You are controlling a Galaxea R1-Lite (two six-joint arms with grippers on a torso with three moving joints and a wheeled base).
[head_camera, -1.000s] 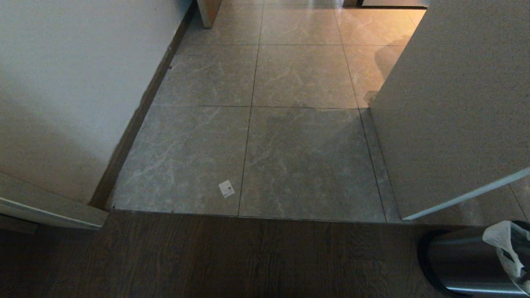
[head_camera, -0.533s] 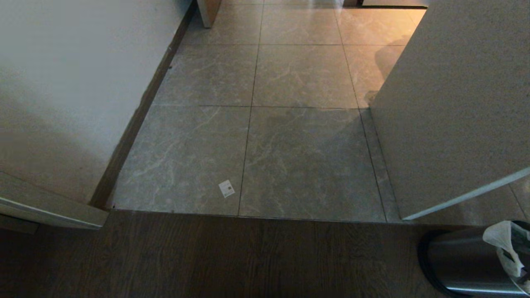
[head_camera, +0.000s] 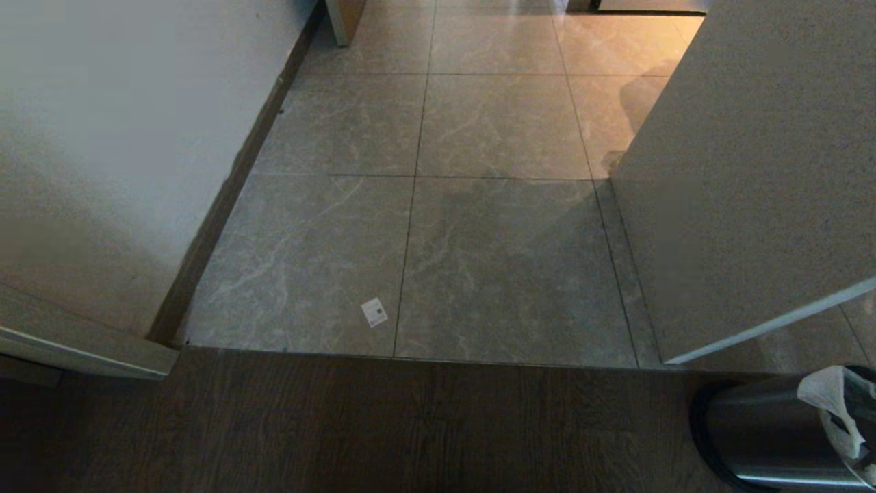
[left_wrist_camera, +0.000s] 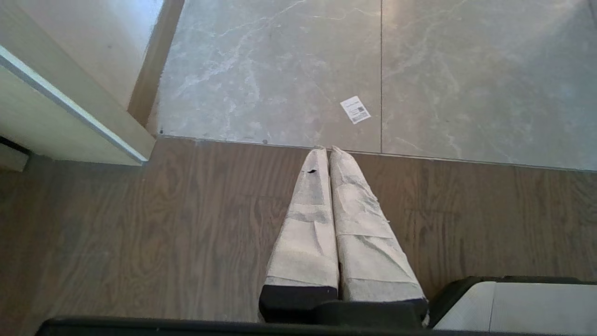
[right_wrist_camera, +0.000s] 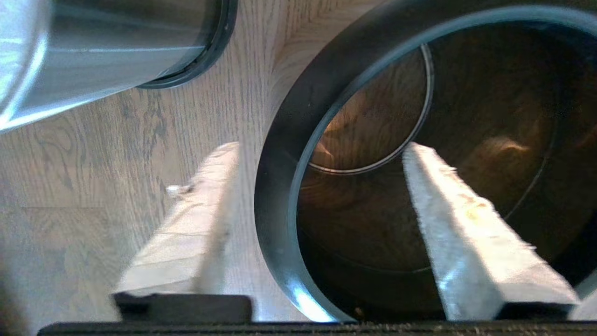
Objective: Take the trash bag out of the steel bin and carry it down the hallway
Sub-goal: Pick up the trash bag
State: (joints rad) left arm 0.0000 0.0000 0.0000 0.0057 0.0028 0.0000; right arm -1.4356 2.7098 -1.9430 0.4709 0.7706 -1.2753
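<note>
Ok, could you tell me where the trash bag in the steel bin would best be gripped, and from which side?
Probably the bunched white top of the trash bag, which stands up above the rim of the steel bin. Come down from above: that crumpled peak looks like the only free part, and the rest is hidden inside the bin.
</note>
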